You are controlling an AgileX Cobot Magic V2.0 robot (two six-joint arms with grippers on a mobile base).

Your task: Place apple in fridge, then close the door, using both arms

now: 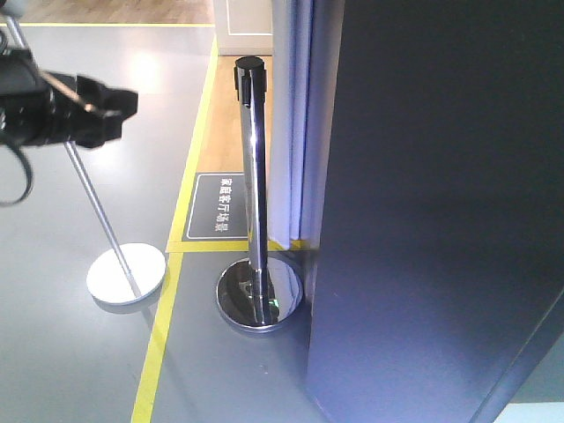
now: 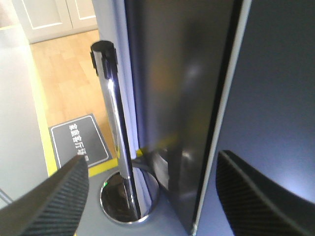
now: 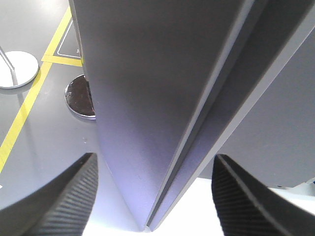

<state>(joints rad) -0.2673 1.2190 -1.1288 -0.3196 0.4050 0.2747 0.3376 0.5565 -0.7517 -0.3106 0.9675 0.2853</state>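
Observation:
The dark grey fridge (image 1: 423, 203) fills the right half of the front view, and none of its white interior shows. Its door (image 3: 147, 73) shows only its flat grey outside and lies flush with the neighbouring panel along a thin dark seam (image 3: 197, 142). My right gripper (image 3: 155, 162) is open close in front of that seam, holding nothing. My left gripper (image 1: 115, 110) hangs at the upper left, away from the fridge. In its wrist view the left gripper (image 2: 152, 162) is open and empty, facing the fridge's glossy side (image 2: 177, 98). The apple is out of view.
A chrome stanchion post (image 1: 254, 176) with a round mirrored base (image 1: 259, 295) stands right beside the fridge's left corner. A second thin pole leans on a white disc base (image 1: 126, 273) further left. Yellow floor tape (image 1: 163, 335) and a dark floor sign (image 1: 222, 204) mark the grey floor.

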